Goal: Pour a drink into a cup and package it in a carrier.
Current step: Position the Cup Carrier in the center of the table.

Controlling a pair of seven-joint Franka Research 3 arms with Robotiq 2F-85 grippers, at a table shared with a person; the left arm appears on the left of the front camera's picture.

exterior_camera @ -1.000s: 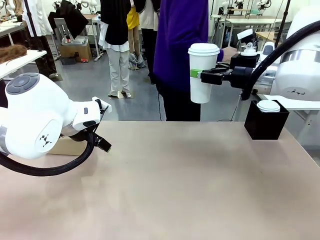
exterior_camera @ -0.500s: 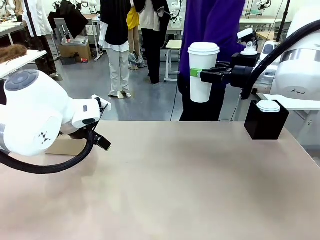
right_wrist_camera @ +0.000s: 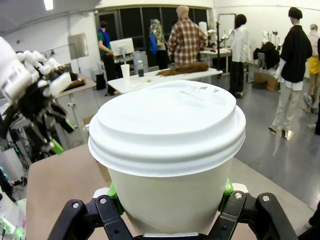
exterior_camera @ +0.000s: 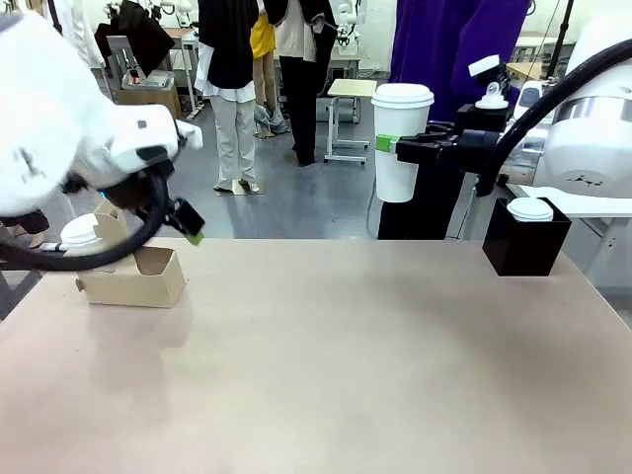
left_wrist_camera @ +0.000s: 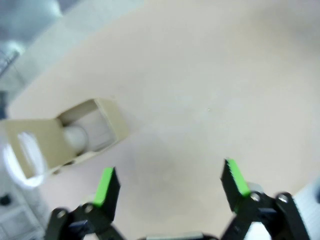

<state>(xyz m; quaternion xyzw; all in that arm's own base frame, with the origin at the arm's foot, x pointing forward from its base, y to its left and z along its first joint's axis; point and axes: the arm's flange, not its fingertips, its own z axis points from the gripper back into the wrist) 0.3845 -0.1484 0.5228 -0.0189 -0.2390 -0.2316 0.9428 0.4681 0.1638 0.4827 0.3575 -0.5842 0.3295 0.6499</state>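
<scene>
Left claw [left_wrist_camera: 170,179] now higher, near carrier [left_wrist_camera: 47,137]

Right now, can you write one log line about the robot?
right fingers: shut on lidded cup, held in the air | left fingers: open, empty | carrier: on table, robot's left

Cup [exterior_camera: 400,118]: white paper, white lid fitted, upright, held clear above the table's [exterior_camera: 346,375] far edge, right of centre. Carrier [exterior_camera: 148,278]: brown cardboard, standing on the table's far left.
</scene>
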